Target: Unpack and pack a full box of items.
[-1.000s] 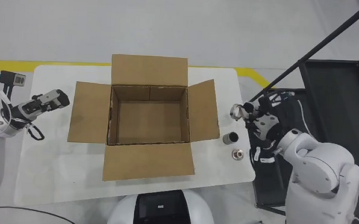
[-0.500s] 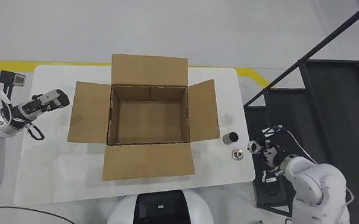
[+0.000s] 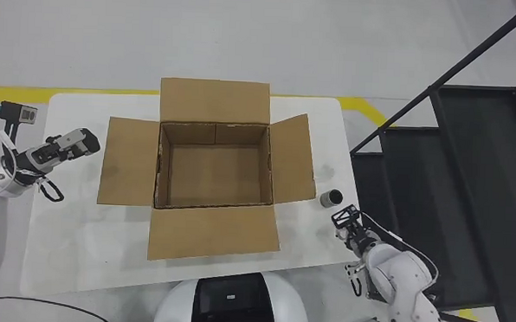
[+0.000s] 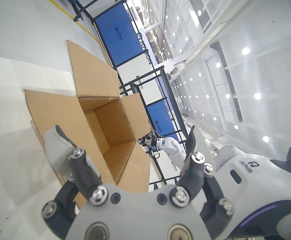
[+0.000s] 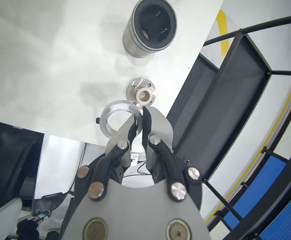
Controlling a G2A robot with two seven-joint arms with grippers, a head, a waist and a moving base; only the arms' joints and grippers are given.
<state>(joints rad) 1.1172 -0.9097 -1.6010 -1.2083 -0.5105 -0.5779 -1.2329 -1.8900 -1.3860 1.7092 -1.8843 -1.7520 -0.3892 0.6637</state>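
1. Black pads of my right gripper (image 5: 140, 117) are pinched nearly together on the wall of the metal ring (image 5: 104, 118), 1 finger inside it and 1 outside.
2. That ring sits low at the near right edge of the table (image 5: 56, 68), just beside the flanged hub (image 5: 141, 93); the cylindrical bearing (image 5: 149, 29) stands farther in, apart from both.
3. Since 1 s ago I have swung this gripper (image 3: 346, 218), ring in its grip, from high up at the table's right edge down to that near edge; the bearing (image 3: 331, 199) has not moved.
4. Cardboard box lies open mid-table, all 4 flaps spread, its bare floor showing.
5. My left gripper (image 3: 84, 141) hangs with fingers wide apart off the box's left flap, over the table's left edge, exactly where it was 1 s ago.
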